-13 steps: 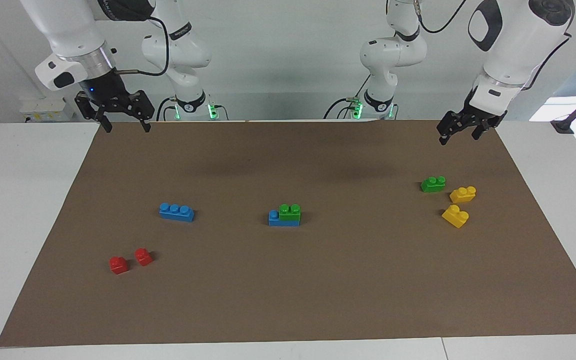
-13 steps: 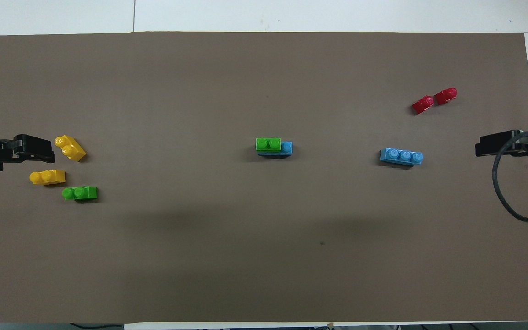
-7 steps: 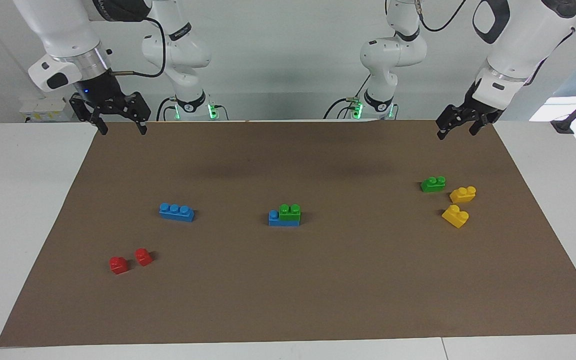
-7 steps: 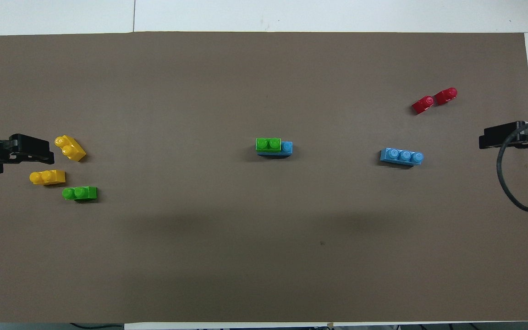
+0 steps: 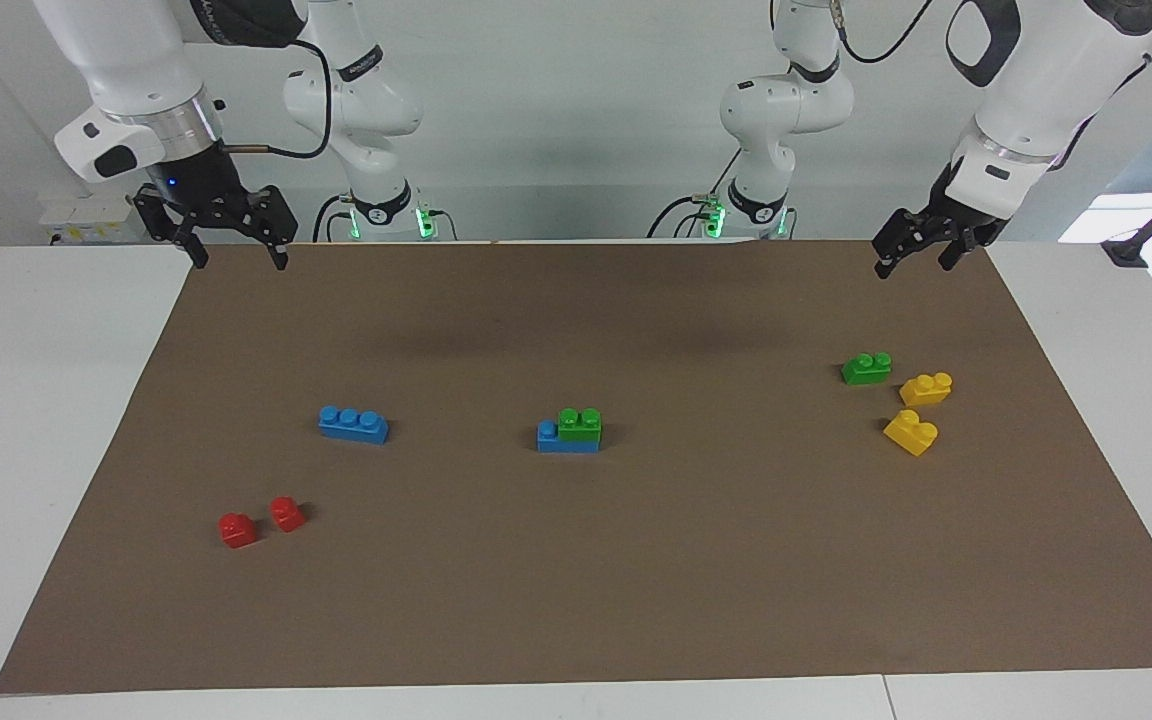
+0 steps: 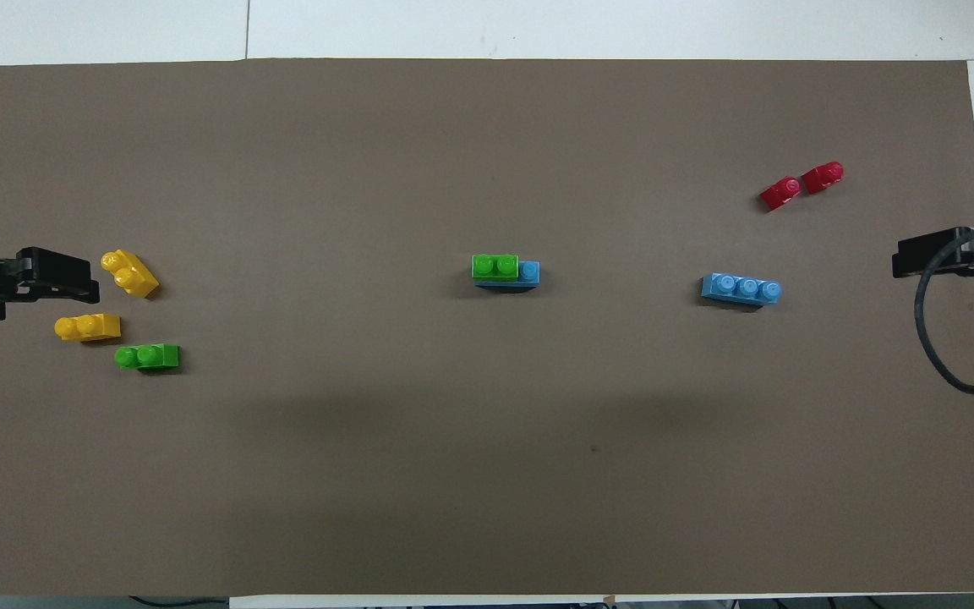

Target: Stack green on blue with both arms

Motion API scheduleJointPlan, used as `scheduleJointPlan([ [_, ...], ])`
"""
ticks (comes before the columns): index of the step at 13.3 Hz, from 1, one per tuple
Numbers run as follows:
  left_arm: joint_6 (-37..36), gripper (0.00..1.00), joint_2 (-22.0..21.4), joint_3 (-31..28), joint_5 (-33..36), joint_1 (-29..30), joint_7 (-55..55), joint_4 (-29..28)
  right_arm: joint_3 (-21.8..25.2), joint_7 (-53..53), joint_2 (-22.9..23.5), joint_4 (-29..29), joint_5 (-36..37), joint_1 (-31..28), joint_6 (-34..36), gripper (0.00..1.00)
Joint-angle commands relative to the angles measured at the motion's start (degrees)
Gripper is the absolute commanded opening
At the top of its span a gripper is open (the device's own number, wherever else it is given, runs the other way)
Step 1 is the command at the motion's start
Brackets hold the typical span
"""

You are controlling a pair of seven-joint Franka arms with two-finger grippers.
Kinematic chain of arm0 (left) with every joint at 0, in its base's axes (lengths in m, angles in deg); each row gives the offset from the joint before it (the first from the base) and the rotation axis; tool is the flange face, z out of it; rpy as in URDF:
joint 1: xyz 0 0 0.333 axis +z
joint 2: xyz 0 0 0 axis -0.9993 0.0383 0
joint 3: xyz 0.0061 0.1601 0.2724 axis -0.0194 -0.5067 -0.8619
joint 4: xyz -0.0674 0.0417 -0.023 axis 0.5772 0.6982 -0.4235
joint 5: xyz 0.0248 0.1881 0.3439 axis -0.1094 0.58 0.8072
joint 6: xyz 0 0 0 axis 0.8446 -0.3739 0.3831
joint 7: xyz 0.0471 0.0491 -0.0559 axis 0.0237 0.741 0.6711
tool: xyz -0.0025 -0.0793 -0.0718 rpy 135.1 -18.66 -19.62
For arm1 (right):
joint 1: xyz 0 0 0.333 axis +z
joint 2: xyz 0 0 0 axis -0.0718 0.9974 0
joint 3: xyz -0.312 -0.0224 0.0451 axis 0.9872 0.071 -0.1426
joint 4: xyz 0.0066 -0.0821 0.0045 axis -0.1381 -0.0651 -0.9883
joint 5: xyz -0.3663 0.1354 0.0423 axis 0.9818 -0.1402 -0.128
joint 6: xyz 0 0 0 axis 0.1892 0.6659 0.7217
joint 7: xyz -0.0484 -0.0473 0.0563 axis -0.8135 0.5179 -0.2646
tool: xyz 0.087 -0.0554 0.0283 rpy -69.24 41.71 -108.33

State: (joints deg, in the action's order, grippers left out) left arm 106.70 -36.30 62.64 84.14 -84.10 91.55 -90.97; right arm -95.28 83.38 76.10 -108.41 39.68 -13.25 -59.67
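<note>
In the middle of the mat a green brick [image 5: 579, 424] [image 6: 495, 266] sits stacked on a blue brick [image 5: 561, 441] [image 6: 529, 272], leaving one blue stud bare. A second blue brick [image 5: 353, 424] [image 6: 741, 289] lies alone toward the right arm's end. A second green brick [image 5: 866, 368] [image 6: 147, 356] lies toward the left arm's end. My right gripper [image 5: 241, 262] [image 6: 918, 258] hangs open and empty over the mat's edge at its own end. At the other end my left gripper [image 5: 914, 266] [image 6: 73, 279] is raised over the mat's edge, open and empty.
Two yellow bricks [image 5: 926, 388] [image 5: 910, 432] lie beside the lone green one. Two small red bricks [image 5: 237, 529] [image 5: 287, 513] lie farther from the robots than the lone blue one. The brown mat [image 5: 636, 600] covers most of the white table.
Both grippers have barely moved. No brick has moved.
</note>
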Motion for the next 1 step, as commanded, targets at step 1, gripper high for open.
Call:
scheduleJointPlan([
  [1,-1.5,1.00,0.3,0.4,-1.1,0.4,-0.5,1.2,-0.1,1.1,0.2,0.5,1.4,0.0,1.0,1.00],
])
